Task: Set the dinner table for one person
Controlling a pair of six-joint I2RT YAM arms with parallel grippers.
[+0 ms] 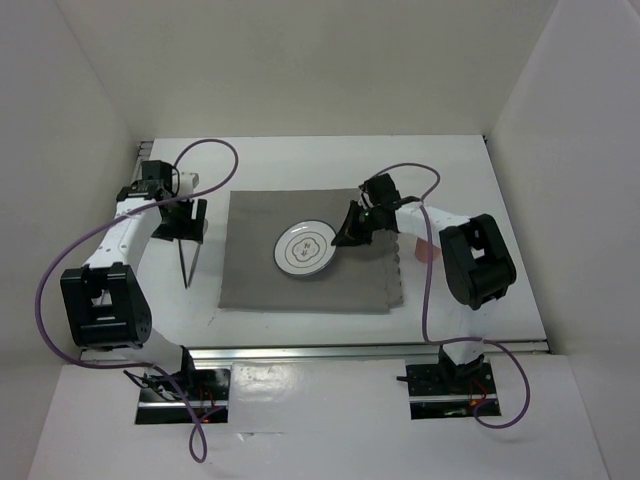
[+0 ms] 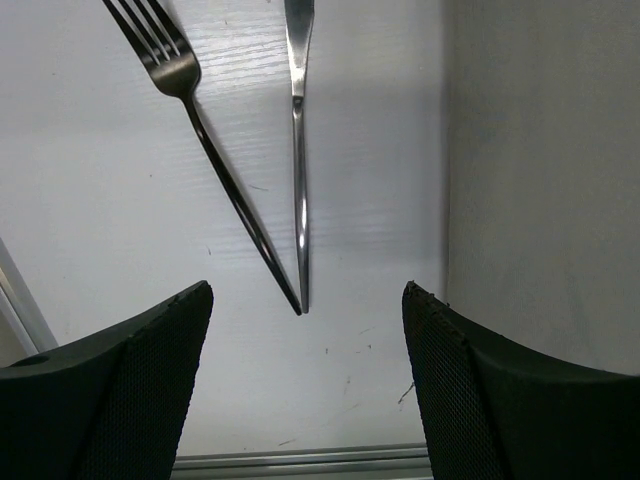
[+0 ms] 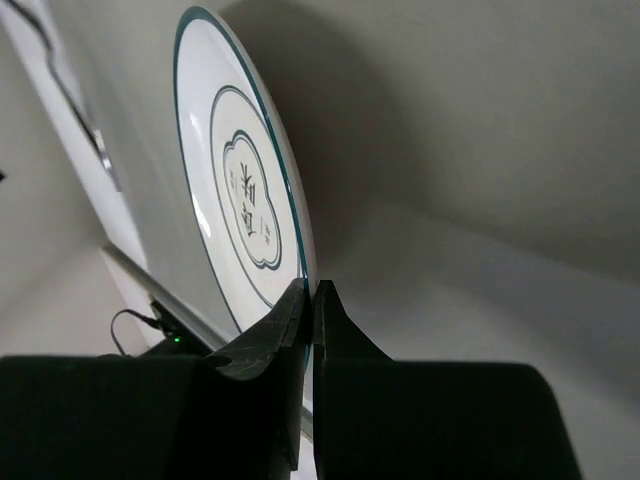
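A white plate with dark rings (image 1: 303,250) is held tilted over a grey cloth mat (image 1: 260,280) in the middle of the white dinner table (image 1: 300,165). My right gripper (image 1: 342,238) is shut on the plate's right rim. In the right wrist view the fingers (image 3: 311,295) pinch the plate's edge (image 3: 240,200). A fork (image 2: 215,150) and a knife (image 2: 299,150) lie on the table left of the mat, with their handle ends meeting. In the top view they are thin lines (image 1: 187,262). My left gripper (image 1: 183,222) is open and empty, above the fork and knife.
A small pink object (image 1: 429,252) lies on the table by the right arm, off the mat's right edge. The mat's left edge (image 2: 540,150) runs beside the knife. A silver rail (image 2: 300,462) edges the table. White walls enclose three sides.
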